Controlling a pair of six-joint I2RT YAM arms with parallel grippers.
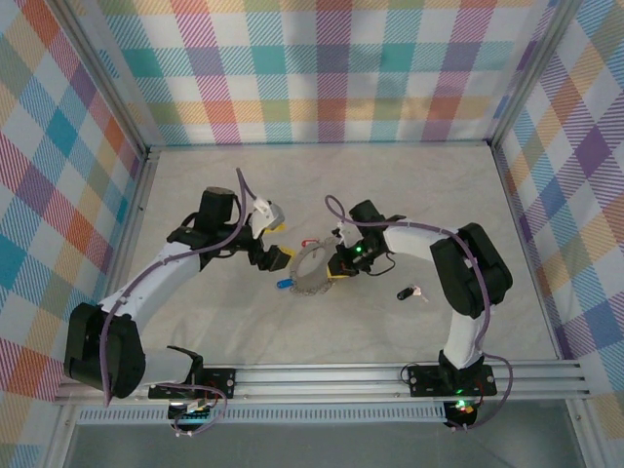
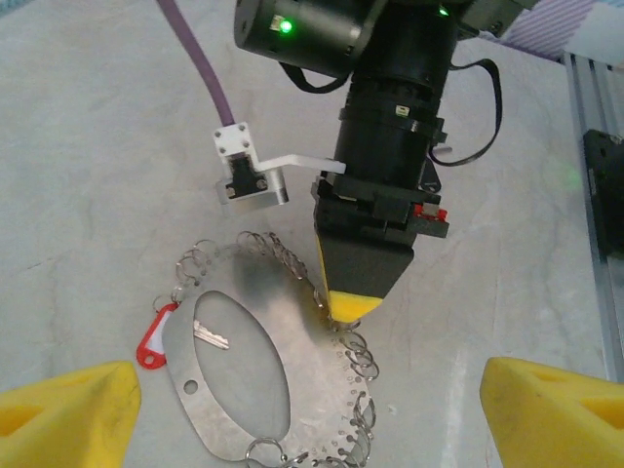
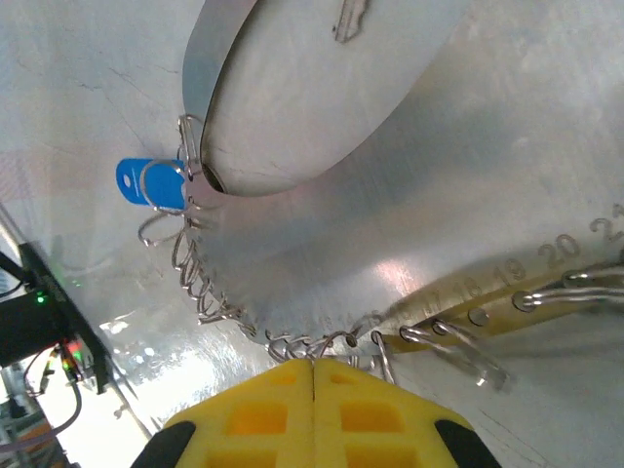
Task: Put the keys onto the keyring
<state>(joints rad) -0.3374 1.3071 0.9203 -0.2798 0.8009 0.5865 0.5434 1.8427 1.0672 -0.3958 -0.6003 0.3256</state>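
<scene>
The keyring (image 2: 314,375) is laid flat on the tabletop (image 2: 97,146), its rim touched by the right gripper (image 2: 349,307), whose fingers are pressed together. The left gripper (image 2: 312,405) is held spread above it. The red key (image 2: 154,338) is seen at the keyring's edge.

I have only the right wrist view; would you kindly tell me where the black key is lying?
Observer: The black key lies on the table, to the right of the right gripper and apart from the keyring.
Operator: Thank you. Is the left gripper open?
Observer: Yes, the left gripper is open wide, held above the keyring without touching it.
Operator: Is a red key there too?
Observer: Yes, the red key sits at the keyring's outer edge; I cannot tell whether it is threaded on.
</scene>
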